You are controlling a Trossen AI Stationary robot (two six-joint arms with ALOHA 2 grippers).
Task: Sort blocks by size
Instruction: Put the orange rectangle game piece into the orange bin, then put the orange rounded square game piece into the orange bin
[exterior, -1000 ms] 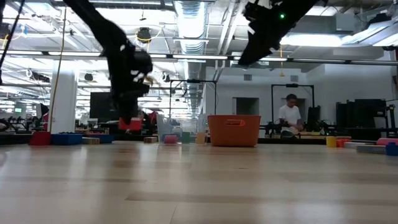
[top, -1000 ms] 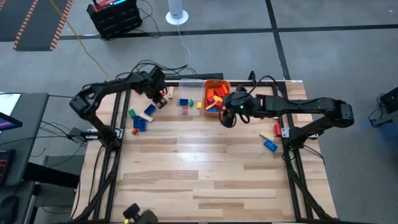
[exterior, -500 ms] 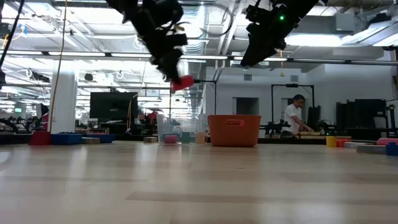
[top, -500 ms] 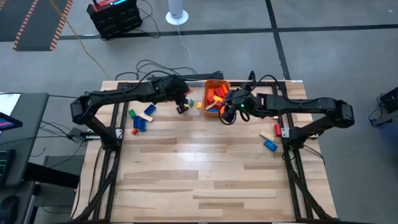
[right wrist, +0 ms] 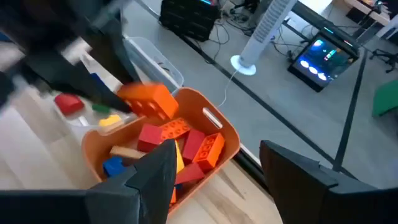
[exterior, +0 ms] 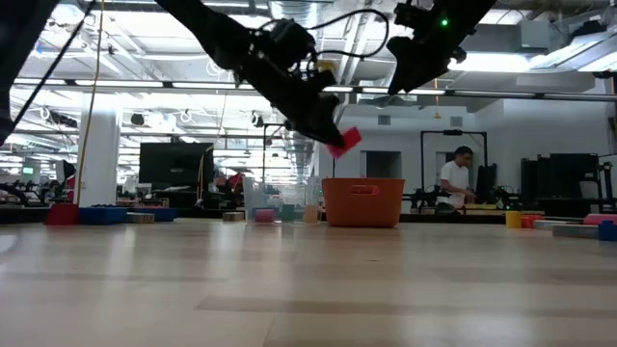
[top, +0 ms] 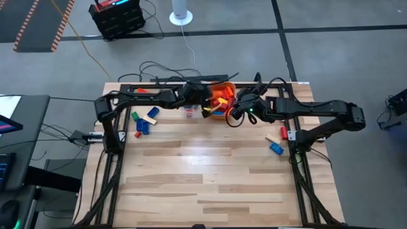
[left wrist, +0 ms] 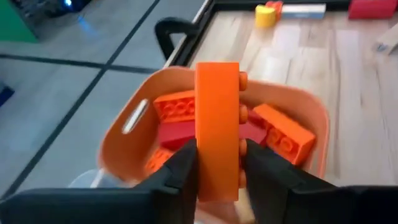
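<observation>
While the right gripper (top: 236,114) hangs spread and empty beside the orange tub (left wrist: 134,134), the left gripper (left wrist: 217,168) hovers over that tub, clamped on an orange block (left wrist: 217,124). More blocks (top: 145,121) lie loose on the table (top: 203,172) and inside the tub.

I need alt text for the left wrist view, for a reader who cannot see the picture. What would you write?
The left gripper holds an orange block upright between its two dark fingers, over an orange tub with more orange and red blocks inside. Behind the tub are the wooden table and grey floor.
</observation>
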